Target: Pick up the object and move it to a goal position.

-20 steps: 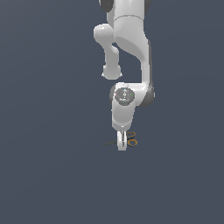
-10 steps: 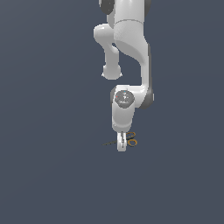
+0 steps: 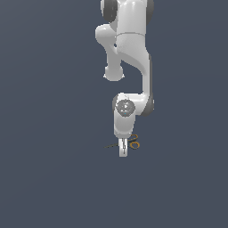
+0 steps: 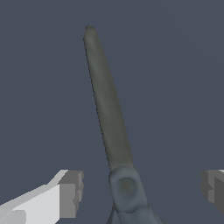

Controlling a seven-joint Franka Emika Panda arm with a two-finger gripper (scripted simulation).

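No writing, logos or labels readable anywhere, just plain renders. One white arm [image 3: 129, 53], one claw [image 3: 123, 150], one pair of scissors [image 3: 129, 143], and that's the whole count.

The scissors lie flat on the dark grey-blue worktop [image 3: 53, 178]. In the exterior view the claw is right down over them, with the thin dark blades poking out toward the exterior view's left and the two orange-yellow ring handles [image 3: 134, 142] peeking out on the exterior view's right. So the claw sits over the middle of them, roughly where the blades meet the handles.

The wrist view backs that up: the closed blades [image 4: 107, 105] run away from the camera as one long dark grey-green strip, and the pivot screw [image 4: 126, 186] sits between the two grey fingertips [image 4: 70, 194]. There's clear worktop showing on both sides of the scissors, so the fingers are spread wide and not touching anything. Nothing is gripped. The handles are cut off at the edge of the wrist view, so you only see them from outside.
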